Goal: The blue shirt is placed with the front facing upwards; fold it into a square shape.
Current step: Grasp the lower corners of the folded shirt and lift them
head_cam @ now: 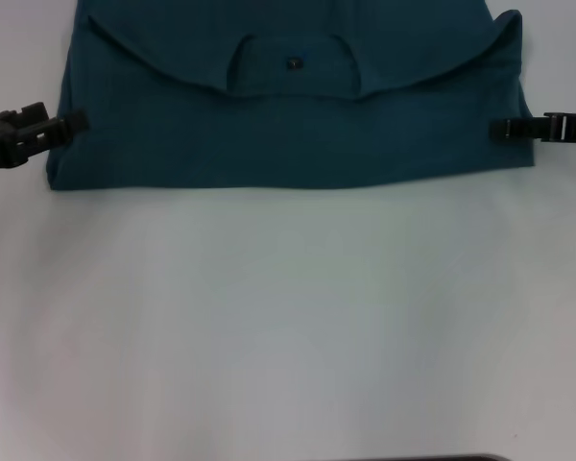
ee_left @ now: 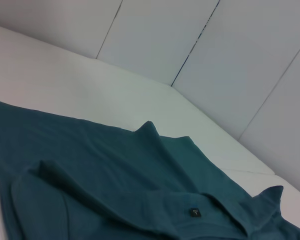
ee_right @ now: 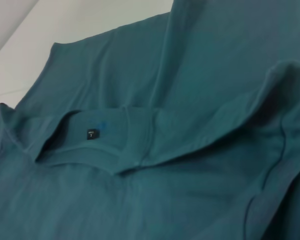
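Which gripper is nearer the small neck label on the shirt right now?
Left, though only slightly. The left gripper sits at the left edge of the blue shirt, while the right gripper sits at its right edge. The neck label lies between them, marginally closer to the left.

The head view looks from above, forward and down on the white table [head_cam: 288, 317], with the blue shirt [head_cam: 288, 115] at its far edge. Both wrist views look low and close across this shirt, and all three views share its neck label [head_cam: 293, 64].
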Robot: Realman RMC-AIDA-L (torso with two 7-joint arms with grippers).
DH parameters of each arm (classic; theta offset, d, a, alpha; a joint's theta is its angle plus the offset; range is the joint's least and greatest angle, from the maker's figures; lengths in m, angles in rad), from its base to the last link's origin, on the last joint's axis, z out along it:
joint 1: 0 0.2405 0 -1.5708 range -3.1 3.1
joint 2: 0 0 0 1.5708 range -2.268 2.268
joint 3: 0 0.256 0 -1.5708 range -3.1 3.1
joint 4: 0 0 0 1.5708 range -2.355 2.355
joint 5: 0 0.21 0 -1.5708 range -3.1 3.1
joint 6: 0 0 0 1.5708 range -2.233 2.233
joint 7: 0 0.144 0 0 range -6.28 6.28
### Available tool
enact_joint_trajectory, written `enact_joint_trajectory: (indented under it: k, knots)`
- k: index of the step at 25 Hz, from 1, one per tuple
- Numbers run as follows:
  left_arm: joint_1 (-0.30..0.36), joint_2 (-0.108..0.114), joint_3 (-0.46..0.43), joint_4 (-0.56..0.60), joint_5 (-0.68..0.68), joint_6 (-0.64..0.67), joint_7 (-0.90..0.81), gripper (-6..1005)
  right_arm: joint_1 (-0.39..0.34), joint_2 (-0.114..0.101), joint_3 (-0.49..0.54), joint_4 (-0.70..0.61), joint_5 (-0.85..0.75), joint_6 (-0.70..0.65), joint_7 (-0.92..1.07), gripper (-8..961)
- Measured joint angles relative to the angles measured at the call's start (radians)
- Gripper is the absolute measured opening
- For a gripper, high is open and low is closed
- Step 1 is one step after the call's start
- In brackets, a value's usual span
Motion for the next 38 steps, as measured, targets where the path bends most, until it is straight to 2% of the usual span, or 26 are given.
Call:
enact_joint_trajectory:
  k: [6, 12, 16, 31, 38]
  knots:
    - [0.002, -0.002, 0.000, 0.001, 0.000, -0.001, 0.000, 845, 0.009, 0.000, -0.007, 0.023, -0.001, 0.012, -0.015, 638]
    - [0.001, -0.002, 0.000, 0.001, -0.001, -0.003, 0.001, 845, 0.008, -0.003, -0.006, 0.025, 0.002, 0.002, -0.018, 639]
    - [0.000, -0.003, 0.000, 0.001, -0.002, -0.003, 0.001, 845, -0.003, -0.015, 0.002, 0.026, 0.015, -0.028, -0.019, 467]
    - [0.002, -0.003, 0.001, 0.047, 0.021, -0.042, 0.001, 846, -0.008, -0.032, 0.001, 0.026, 0.013, -0.034, -0.014, 49]
    - [0.001, -0.003, 0.002, 0.062, 0.035, -0.084, -0.010, 846, -0.008, -0.033, 0.001, 0.026, 0.016, -0.033, -0.015, 36]
